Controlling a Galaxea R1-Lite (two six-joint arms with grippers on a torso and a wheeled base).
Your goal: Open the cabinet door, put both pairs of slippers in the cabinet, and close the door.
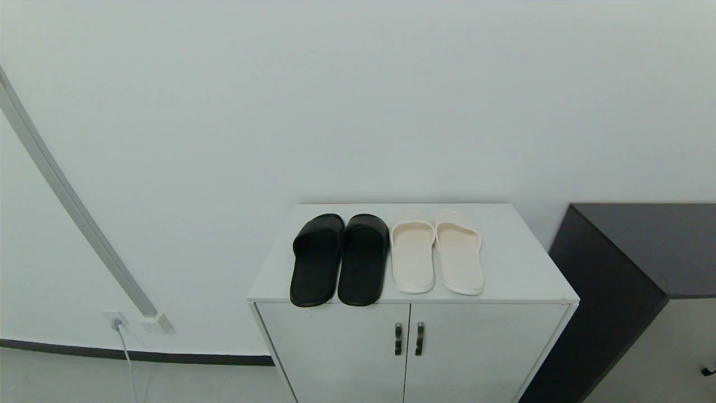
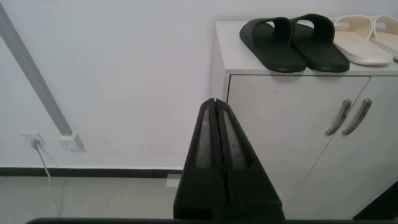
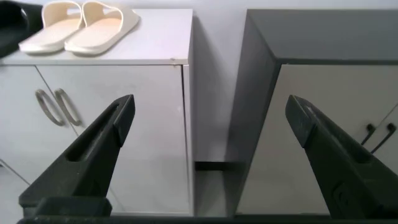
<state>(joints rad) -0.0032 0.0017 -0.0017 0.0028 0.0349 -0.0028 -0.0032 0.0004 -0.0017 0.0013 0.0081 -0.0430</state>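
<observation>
On top of the cabinet (image 1: 335, 358), the black slippers (image 1: 338, 260) lie at 9 o'clock of the cream slippers (image 1: 436, 252), the pairs just beside each other. Both doors are shut. The left handle (image 1: 397, 338) and right handle (image 1: 419, 338) hang side by side at the middle seam, at 6 o'clock from the slippers.

The step in hand is probably opening a door. The left fingers (image 2: 216, 115) are pressed together on nothing, off the cabinet's 9 o'clock corner. The right fingers (image 3: 118, 118) are spread wide and empty, off its 3 o'clock side, facing the gap to the dark unit (image 1: 615, 291).

The spread right fingers seem the better fit. They could straddle the right handle's bar, close firmly, then pull in an arc about the outer hinge, not straight back. The approach should stay below the top edge, since the black heels reach the front lip and a brush could tip them off. The dark unit at 3 o'clock may limit the swing.
</observation>
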